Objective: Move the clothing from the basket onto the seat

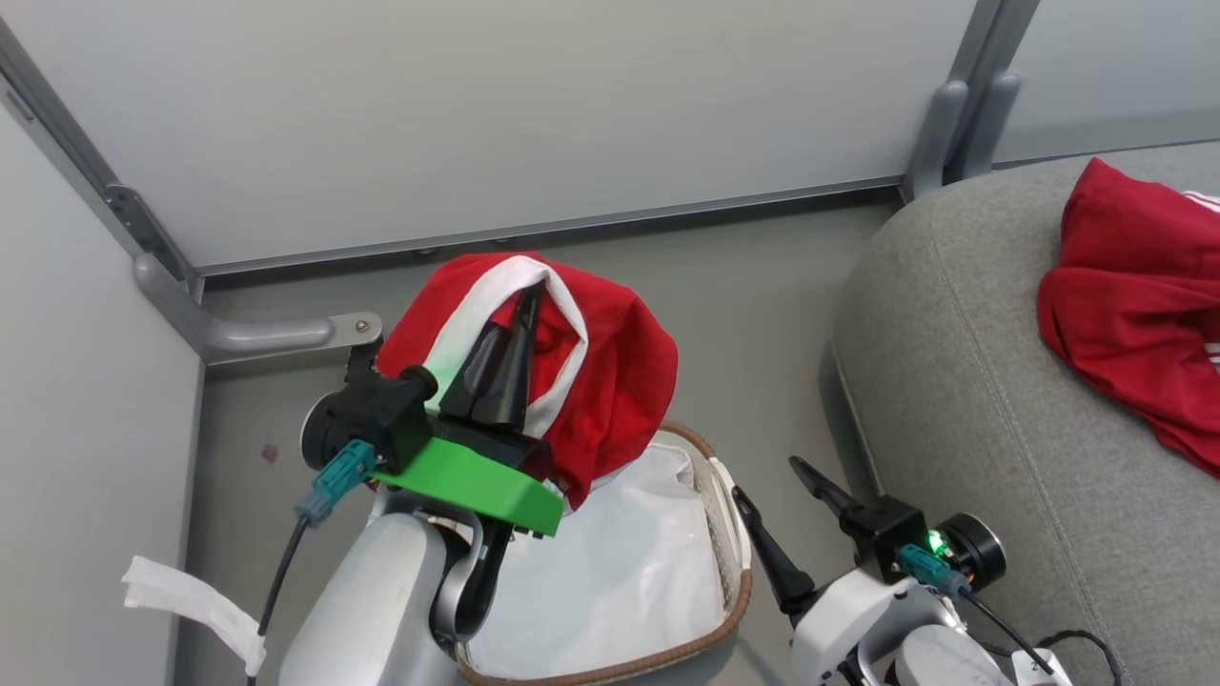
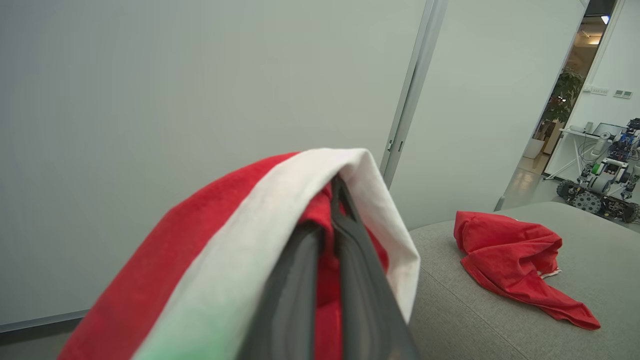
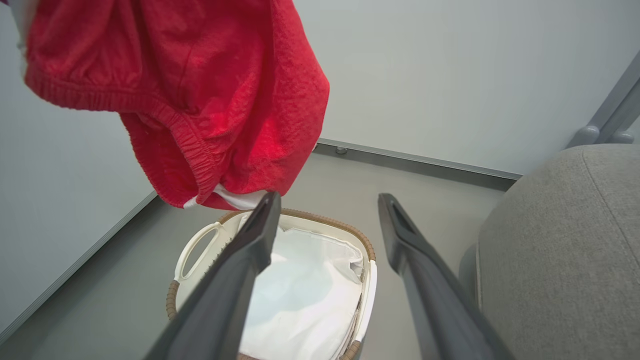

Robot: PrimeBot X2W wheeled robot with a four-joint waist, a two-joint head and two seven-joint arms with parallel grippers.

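Note:
My left gripper (image 1: 527, 297) is shut on a piece of red clothing with white stripe trim (image 1: 610, 381), held up above the basket (image 1: 734, 591). Its white liner shows inside, with no red fabric visible in it. In the left wrist view the red and white fabric (image 2: 200, 250) drapes over the shut gripper (image 2: 325, 210). Another red garment (image 1: 1134, 305) (image 2: 510, 260) lies on the grey seat (image 1: 953, 381) to the right. My right gripper (image 1: 767, 479) (image 3: 328, 200) stands open and empty between basket (image 3: 360, 240) and seat (image 3: 560, 240), with the held clothing (image 3: 200, 100) hanging up and to the left of it.
Pale wall panels close in behind and to the left, with a metal bracket (image 1: 267, 333) at the floor corner. A white strip (image 1: 191, 600) hangs by my left arm. Beyond a doorway stands another wheeled robot (image 2: 600, 185).

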